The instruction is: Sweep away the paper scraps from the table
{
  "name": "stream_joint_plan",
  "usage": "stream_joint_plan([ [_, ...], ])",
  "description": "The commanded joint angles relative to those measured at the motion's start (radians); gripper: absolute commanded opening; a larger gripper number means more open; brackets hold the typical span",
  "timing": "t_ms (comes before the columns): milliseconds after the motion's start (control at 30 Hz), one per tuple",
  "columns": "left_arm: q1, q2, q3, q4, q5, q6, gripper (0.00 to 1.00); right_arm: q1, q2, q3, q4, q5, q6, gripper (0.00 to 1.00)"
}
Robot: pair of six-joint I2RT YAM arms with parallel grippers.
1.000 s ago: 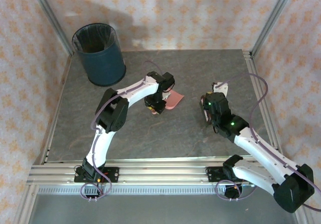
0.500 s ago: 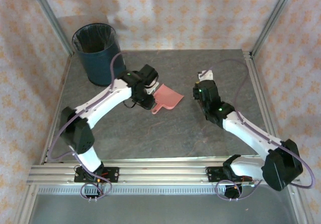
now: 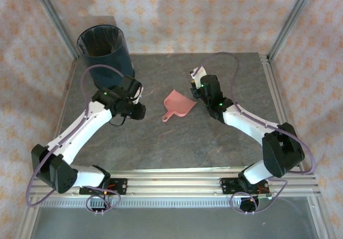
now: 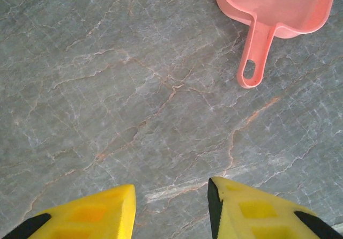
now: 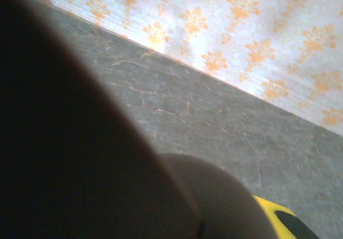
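No paper scraps show on the grey stone-patterned table [image 3: 161,148]. A pink dustpan [image 3: 178,105] lies flat at mid-table, with its handle toward the near left. My left gripper [image 3: 135,111] hovers to its left, apart from it. In the left wrist view that gripper [image 4: 171,209] is open over bare table [image 4: 134,89], and the dustpan [image 4: 278,8] lies ahead at the upper right. My right gripper [image 3: 200,87] is just right of the dustpan's mouth, shut on a dark tool [image 3: 194,77]. A dark blur hides most of the right wrist view beside one yellow finger [image 5: 276,217].
A dark blue round bin [image 3: 104,49] with a black liner stands at the far left corner. Aluminium rails [image 3: 177,183] edge the table, and patterned walls close in the back and sides. Bare tabletop stretches across the near half.
My left gripper has swung left, away from the dustpan, which stays on the table. My right gripper has moved left and farther back, up to the dustpan's right side.
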Motion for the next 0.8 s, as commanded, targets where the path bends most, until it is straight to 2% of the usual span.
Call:
stream_joint_plan([
  [0,0.011,-0.052,-0.036,0.030,-0.016,-0.048,0.40,-0.005,0.024,0.026,0.114,-0.054,-0.072,0.00],
  [567,0.017,-0.106,-0.109,0.032,-0.019,-0.052,0.41,0.022,0.128,0.020,0.188,-0.157,-0.172,0.02],
  [767,0.020,-0.102,-0.114,0.036,-0.019,-0.049,0.41,0.052,0.129,-0.016,0.185,-0.151,-0.205,0.15],
])
